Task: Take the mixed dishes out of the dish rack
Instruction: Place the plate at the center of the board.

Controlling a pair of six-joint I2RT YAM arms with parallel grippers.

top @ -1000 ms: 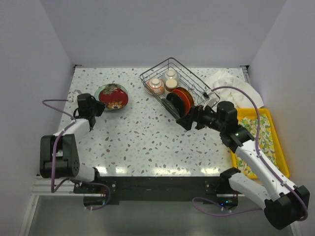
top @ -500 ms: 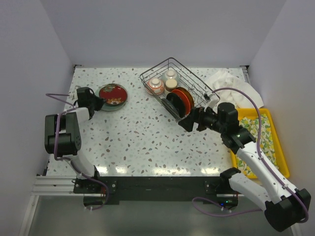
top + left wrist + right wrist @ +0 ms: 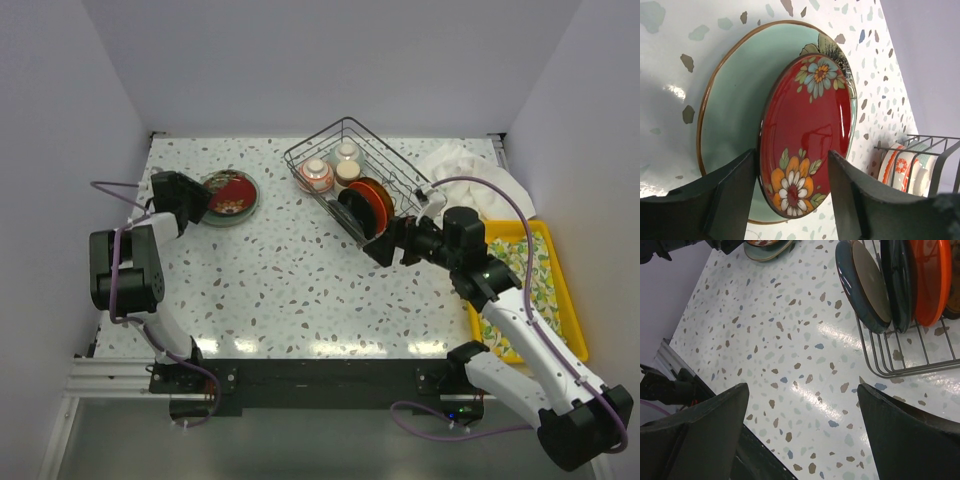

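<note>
My left claw is released, red floral plate just ahead, atop the teal plate; my right claw gapes, dish rack ahead-right.

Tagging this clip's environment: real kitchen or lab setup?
Looks like a lab test cell staged as a kitchen counter. Plain white walls box in a speckled table. The left arm and right arm are bolted to a rail. A wire dish rack holds plates.
</note>
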